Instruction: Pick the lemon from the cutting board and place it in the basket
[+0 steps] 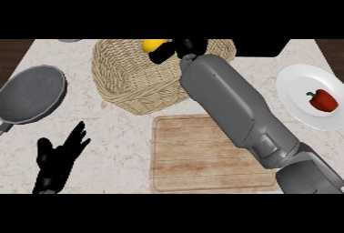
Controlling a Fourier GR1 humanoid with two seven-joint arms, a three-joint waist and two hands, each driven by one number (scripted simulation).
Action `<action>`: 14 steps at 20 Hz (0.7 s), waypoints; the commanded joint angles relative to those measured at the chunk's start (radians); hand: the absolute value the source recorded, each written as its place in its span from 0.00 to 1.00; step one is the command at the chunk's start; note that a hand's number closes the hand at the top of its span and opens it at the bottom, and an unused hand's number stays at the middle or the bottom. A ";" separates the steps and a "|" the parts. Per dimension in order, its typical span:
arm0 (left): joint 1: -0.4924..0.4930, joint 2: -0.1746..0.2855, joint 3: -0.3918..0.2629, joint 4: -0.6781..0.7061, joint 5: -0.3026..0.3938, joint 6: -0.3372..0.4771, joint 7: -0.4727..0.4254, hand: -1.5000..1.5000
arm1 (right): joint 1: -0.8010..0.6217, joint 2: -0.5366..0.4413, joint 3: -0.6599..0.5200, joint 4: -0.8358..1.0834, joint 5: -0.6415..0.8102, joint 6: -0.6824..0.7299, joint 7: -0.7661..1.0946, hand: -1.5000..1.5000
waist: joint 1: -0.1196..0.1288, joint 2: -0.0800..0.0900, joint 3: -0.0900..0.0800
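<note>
My right hand is up over the basket, tight against the lemon. Whether it's clasping the fruit or open beside it, I can't tell from here. The lemon shows yellow inside the rim, at the far side, well off the cutting board. So I'd call the carry done, with only the release and pull-back left. My left hand rests spread at lower left. There's a pan to the left, and a plate with a red pepper to the right.
</note>
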 commanded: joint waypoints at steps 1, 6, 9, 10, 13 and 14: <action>-0.034 -0.009 0.014 0.128 0.000 -0.007 0.024 0.50 | 0.001 -0.036 -0.030 0.034 0.003 0.030 -0.107 0.00 | -0.006 0.009 -0.012; 0.067 0.001 0.010 0.047 -0.002 -0.021 0.019 0.50 | 0.020 -0.051 -0.092 0.003 -0.005 -0.015 -0.128 0.00 | -0.002 0.004 -0.011; 0.050 -0.033 -0.001 0.056 -0.015 0.001 0.008 0.50 | 0.005 -0.064 -0.133 -0.035 -0.024 -0.008 -0.098 0.00 | -0.012 0.001 -0.011; 0.061 0.010 0.015 -0.008 0.011 -0.021 0.088 0.50 | 0.015 -0.104 -0.163 -0.048 -0.048 0.006 -0.119 0.00 | -0.010 0.000 -0.010; 0.088 -0.032 -0.012 0.040 -0.033 0.006 0.020 0.50 | 0.054 -0.112 -0.197 -0.102 -0.067 -0.025 -0.078 0.00 | -0.024 -0.005 -0.011; 0.009 -0.004 0.027 0.054 -0.009 0.000 0.076 0.50 | 0.080 -0.161 -0.207 -0.113 -0.068 0.001 -0.108 0.00 | -0.030 -0.002 -0.011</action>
